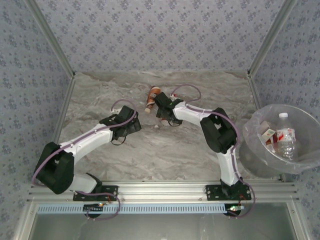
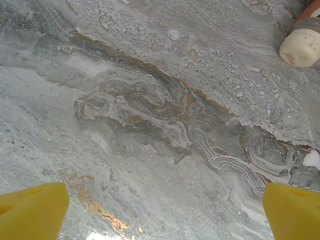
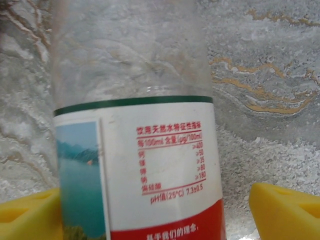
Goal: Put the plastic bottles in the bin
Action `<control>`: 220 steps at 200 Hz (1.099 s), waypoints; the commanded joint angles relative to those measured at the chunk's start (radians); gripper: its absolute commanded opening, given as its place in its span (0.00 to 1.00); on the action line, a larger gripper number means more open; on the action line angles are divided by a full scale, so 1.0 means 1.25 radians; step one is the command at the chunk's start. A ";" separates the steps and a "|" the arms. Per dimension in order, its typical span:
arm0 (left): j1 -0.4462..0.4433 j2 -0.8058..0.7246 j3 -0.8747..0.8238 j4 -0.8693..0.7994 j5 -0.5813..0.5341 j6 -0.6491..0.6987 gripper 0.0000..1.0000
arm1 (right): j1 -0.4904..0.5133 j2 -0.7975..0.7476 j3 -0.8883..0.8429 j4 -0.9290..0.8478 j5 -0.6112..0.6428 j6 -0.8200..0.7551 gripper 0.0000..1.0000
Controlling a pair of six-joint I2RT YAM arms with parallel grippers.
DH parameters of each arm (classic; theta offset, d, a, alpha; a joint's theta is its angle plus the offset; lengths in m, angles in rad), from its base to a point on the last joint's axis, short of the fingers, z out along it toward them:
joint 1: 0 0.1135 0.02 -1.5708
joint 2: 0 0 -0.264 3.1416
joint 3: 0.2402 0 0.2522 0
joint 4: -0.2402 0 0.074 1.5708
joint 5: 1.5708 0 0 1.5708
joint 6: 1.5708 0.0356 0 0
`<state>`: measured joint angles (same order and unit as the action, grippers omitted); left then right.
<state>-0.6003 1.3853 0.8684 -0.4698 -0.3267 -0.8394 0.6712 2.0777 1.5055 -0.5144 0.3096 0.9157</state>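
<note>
Bin: near right side of the surface, a bottle and a small box already inside. This is the drop point.
Left claw: wide open over bare surface, holding nothing.
Right claw: open, astride the clear labelled bottle lying on the surface. One pad is at its side, the other apart.
Grip: close squarely on the label band, gently, as thin plastic will likely squash or slip.
Amber bottle: just beyond, so lift straight up to avoid knocking it.

Two plastic bottles on the table, one in the bin.
</note>
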 commanded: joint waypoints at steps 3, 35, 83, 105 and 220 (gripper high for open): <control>0.005 -0.012 -0.004 -0.002 -0.006 -0.008 0.99 | -0.025 0.015 0.003 0.017 -0.061 -0.001 0.89; 0.005 -0.009 -0.004 -0.003 -0.005 -0.008 0.99 | -0.025 0.056 0.039 0.008 -0.051 -0.007 0.89; 0.005 -0.003 0.005 -0.007 -0.006 -0.006 1.00 | -0.026 0.082 0.044 0.029 -0.066 -0.008 0.83; 0.005 0.000 0.008 -0.007 -0.004 -0.003 0.99 | -0.019 0.063 0.019 0.063 -0.050 -0.018 0.76; 0.005 0.016 0.015 0.008 0.019 0.001 0.99 | -0.004 -0.096 -0.124 0.171 0.015 -0.045 0.50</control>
<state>-0.5999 1.3968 0.8684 -0.4683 -0.3088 -0.8391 0.6575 2.0296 1.3800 -0.3305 0.2932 0.8734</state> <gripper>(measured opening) 0.994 0.544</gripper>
